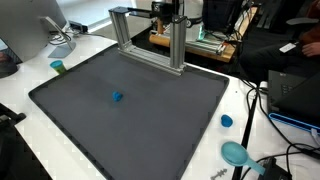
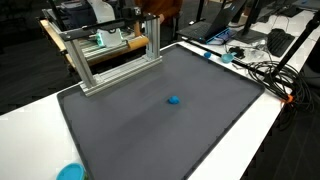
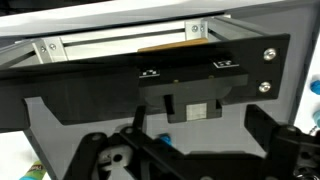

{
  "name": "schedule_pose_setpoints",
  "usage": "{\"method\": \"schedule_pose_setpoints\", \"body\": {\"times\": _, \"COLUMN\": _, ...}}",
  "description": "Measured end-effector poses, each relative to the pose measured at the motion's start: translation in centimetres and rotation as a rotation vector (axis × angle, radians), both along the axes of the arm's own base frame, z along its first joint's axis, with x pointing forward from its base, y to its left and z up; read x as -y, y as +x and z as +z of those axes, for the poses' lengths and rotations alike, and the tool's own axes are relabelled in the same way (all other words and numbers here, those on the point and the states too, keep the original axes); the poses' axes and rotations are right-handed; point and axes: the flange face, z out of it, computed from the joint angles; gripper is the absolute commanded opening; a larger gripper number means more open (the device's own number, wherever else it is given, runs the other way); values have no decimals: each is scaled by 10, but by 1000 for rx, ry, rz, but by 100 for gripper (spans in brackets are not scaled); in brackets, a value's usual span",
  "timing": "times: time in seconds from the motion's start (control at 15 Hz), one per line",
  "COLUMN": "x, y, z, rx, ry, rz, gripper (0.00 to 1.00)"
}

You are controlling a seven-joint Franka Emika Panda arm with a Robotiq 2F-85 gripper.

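Observation:
A small blue object lies near the middle of a dark grey mat; it shows in both exterior views and in the wrist view. An aluminium frame stands at the mat's far edge. My gripper is high up behind and above that frame, out of sight above the exterior views. In the wrist view its two dark fingers stand wide apart with nothing between them, and the frame's black bar fills the middle of the picture.
A teal cup stands beside the mat, near a monitor. A blue cap and a big teal spoon lie on the white table by cables. Laptops and equipment crowd the back.

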Motion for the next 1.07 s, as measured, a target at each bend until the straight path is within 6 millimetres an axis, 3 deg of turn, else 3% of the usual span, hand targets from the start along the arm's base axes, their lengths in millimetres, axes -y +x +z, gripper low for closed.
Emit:
{"method": "schedule_pose_setpoints", "body": {"times": 0.4, "x": -1, "y": 6, "z": -13, "rx": -33, "ry": 0, "rz": -10, "gripper": 100}}
{"method": "schedule_pose_setpoints", "body": {"times": 1.07, "x": -16, "y": 10, "z": -15, "rx": -22, "ry": -31, "rz": -2, "gripper": 100}}
